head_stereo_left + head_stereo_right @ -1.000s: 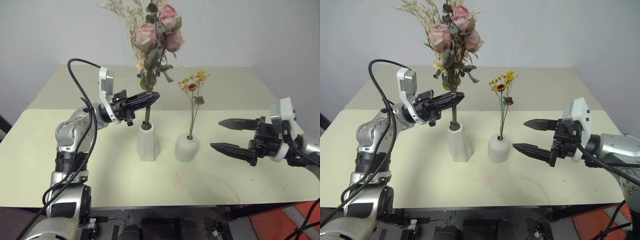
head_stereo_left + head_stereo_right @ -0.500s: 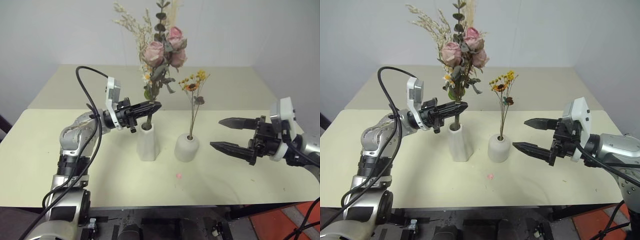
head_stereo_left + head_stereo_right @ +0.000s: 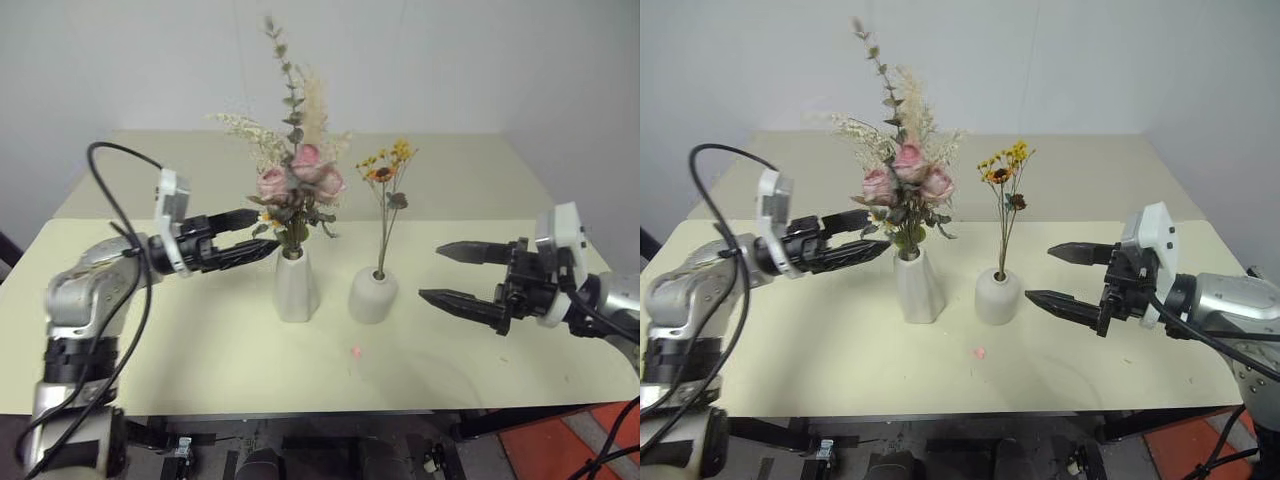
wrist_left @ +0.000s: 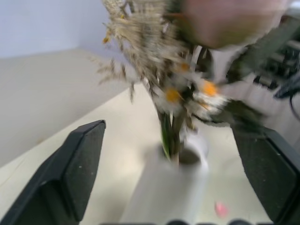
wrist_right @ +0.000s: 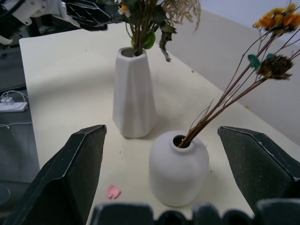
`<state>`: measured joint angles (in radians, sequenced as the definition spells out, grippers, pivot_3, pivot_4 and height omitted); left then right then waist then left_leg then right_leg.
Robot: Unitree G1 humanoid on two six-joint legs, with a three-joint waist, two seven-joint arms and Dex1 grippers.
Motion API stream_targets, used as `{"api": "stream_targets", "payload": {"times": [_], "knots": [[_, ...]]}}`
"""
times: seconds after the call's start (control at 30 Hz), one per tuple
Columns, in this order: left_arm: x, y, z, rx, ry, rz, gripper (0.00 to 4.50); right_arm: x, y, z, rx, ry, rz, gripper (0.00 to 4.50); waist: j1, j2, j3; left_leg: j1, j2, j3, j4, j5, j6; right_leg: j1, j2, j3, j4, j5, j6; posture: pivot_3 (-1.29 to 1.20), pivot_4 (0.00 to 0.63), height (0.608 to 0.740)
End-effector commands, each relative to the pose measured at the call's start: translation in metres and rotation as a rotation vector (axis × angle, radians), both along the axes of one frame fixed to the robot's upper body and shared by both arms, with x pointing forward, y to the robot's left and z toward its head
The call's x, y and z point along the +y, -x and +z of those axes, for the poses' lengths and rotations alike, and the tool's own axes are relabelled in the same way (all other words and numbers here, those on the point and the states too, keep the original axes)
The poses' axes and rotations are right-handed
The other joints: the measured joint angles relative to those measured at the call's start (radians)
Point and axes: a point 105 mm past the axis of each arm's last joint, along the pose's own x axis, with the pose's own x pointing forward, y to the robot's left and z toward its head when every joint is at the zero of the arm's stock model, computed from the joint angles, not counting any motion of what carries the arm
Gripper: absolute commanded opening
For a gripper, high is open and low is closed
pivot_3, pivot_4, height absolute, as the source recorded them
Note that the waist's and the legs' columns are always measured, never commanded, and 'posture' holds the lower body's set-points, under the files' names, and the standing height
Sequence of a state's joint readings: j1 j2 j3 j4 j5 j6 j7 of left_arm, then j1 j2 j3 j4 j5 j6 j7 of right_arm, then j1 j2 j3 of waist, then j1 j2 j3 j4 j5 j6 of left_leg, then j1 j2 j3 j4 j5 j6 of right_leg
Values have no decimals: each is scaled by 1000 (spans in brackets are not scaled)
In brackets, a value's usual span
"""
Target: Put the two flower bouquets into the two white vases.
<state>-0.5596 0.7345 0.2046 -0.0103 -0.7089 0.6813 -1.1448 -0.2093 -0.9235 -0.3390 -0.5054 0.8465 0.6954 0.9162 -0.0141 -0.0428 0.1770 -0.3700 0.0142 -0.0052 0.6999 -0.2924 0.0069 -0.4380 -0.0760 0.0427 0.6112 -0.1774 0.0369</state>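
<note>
- Our left gripper [image 3: 258, 236] stands with jaws apart, empty, just left of the rose bunch [image 3: 295, 185], which sits upright in the tall vase [image 3: 296, 285].
- Our right gripper [image 3: 448, 273] gapes wide, empty, right of the squat vase [image 3: 373, 294] holding the yellow sprig [image 3: 388, 200].
- We judge both bouquets placed; arms can back away.

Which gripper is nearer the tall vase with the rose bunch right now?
Left. The left gripper is open just beside the tall vase, level with its mouth. The right gripper is open beyond the squat vase.
</note>
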Motion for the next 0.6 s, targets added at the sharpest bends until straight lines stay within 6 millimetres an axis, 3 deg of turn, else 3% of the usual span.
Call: {"api": "stream_targets", "payload": {"times": [0.03,0.3,0.6], "knots": [[15,17,13,-74,-80,-19,4486,-4,2,8,-54,-1,-6,4500,2,0,0,0,0,0,0,0,0,0,0,0,0,0,0,0,150,740],[42,40,12,-78,-238,-16,4486,-18,4,0,-7,-3,-60,4500,3,0,0,0,0,0,0,0,0,0,0,0,0,-1,0,0,150,740],[35,38,9,-98,-239,-21,4486,-28,2,0,0,10,-88,4500,2,0,0,1,0,1,-1,0,0,0,0,-1,0,-1,0,0,150,740]]}}
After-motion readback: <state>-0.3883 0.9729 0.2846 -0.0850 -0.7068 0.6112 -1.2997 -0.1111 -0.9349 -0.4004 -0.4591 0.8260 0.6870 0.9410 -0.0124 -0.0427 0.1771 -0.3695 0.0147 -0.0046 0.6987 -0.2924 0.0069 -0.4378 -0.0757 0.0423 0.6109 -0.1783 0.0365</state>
